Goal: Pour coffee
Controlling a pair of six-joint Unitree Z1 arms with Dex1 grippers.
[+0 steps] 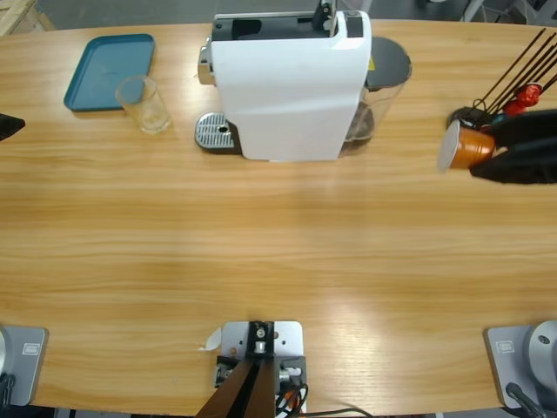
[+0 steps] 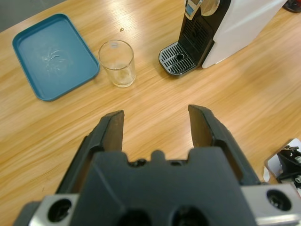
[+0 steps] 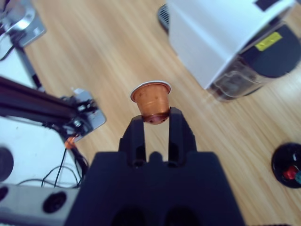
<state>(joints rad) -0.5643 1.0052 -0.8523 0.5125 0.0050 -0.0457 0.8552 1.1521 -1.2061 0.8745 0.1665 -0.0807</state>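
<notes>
The white coffee machine (image 1: pixel 287 87) stands at the back middle of the table, its metal drip grate (image 1: pixel 215 132) bare. An empty clear glass (image 1: pixel 144 104) stands left of the grate, beside the teal tray (image 1: pixel 109 59). No dark coffee shows anywhere. My right gripper (image 1: pixel 492 150) hovers at the right edge, shut on an orange capsule (image 1: pixel 466 146); the right wrist view shows the capsule (image 3: pixel 151 99) pinched by its narrow end, foil lid facing away. My left gripper (image 2: pixel 155 125) is open and holds nothing, well short of the glass (image 2: pixel 117 63); only its tip (image 1: pixel 9 126) shows at the far left.
A black capsule stand (image 1: pixel 474 115) with thin dark rods and red capsules sits at the back right, just behind my right gripper. The machine's clear water tank (image 1: pixel 383 87) bulges out on its right side. Bare wood spans the table's middle and front.
</notes>
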